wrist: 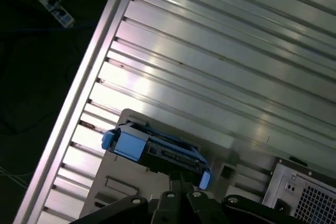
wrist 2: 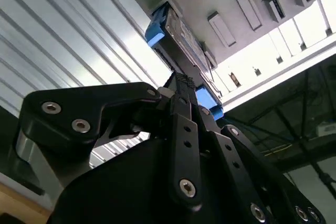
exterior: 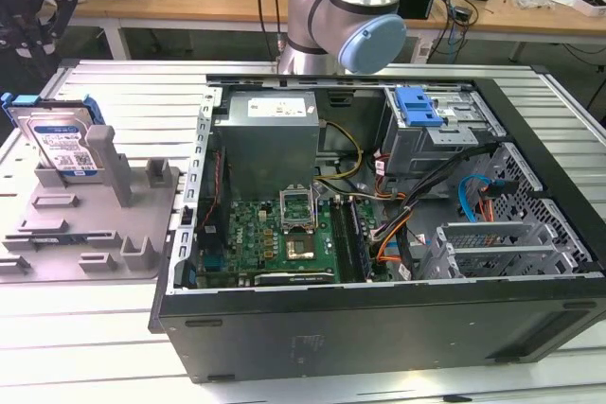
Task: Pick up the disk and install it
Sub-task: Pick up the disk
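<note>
The disk (exterior: 62, 144) stands on edge in a grey fixture (exterior: 104, 224) at the exterior view's left, its white-and-blue label facing out and its blue carrier bracket around it. My gripper (exterior: 43, 35) hangs just above it, apart from it. In both wrist views the disk (wrist 2: 176, 32) (wrist: 155, 148) lies just beyond the black fingertips (wrist 2: 181, 83), which sit close together with nothing between them. The gripper (wrist: 180, 182) appears shut.
An open computer case (exterior: 379, 328) lies on the slatted aluminium table (exterior: 123, 82), to the exterior view's right of the fixture. Inside are a green motherboard (exterior: 275, 234), a grey power supply (exterior: 270, 134), cables and a drive cage with a blue latch (exterior: 419, 106).
</note>
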`<state>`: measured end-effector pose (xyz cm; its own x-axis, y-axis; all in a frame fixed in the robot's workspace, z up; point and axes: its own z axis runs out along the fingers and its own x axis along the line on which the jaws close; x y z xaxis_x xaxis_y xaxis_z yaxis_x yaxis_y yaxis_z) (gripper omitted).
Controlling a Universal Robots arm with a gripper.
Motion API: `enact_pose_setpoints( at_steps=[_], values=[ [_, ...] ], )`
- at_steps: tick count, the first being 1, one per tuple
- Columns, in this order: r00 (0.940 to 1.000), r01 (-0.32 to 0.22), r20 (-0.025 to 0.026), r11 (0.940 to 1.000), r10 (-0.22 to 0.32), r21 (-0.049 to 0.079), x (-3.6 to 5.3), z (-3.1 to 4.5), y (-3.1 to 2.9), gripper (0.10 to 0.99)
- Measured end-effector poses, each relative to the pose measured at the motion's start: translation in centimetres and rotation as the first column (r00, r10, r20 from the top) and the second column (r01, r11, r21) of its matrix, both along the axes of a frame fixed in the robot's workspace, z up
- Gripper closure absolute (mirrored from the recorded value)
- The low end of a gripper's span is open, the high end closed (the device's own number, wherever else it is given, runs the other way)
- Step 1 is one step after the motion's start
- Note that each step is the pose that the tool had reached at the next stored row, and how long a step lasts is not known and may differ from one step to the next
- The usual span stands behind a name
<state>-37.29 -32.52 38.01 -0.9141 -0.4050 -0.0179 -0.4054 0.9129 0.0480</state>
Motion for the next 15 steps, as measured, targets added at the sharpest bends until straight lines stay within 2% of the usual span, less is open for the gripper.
enact_pose_setpoints(
  at_steps=[3, 5, 7, 8, 9, 10, 11, 13, 15],
  values=[
    [0.9985, -0.056, 0.0, 0.9985, 0.056, 0.0, 0.0, 0.0, 0.0, 0.792],
    [0.9959, -0.091, 0.0, 0.9959, 0.091, 0.0, 0.0, -0.01, 0.0, 0.792],
    [0.9915, -0.13, -0.0001, 0.9915, 0.13, 0.0, 0.0, -0.01, 0.0, 0.671],
    [0.9889, -0.149, 0.0, 0.9889, 0.149, 0.0, 0.0, -0.01, 0.0, 0.671],
    [0.9826, -0.186, 0.0, 0.9826, 0.186, 0.0, 0.0, -0.01, 0.0, 0.549],
    [0.9772, -0.212, 0.0, 0.9772, 0.212, 0.0, 0.0, -0.01, 0.0, 0.549],
    [0.973, -0.231, 0.0, 0.973, 0.231, 0.0, 0.0, -0.01, 0.0, 0.486],
    [0.9626, -0.271, -0.0001, 0.9626, 0.271, 0.0, 0.0, -0.01, 0.0, 0.486],
    [0.9487, -0.316, -0.0001, 0.9487, 0.316, 0.0, 0.0, -0.01, 0.0, 0.486]
  ],
)
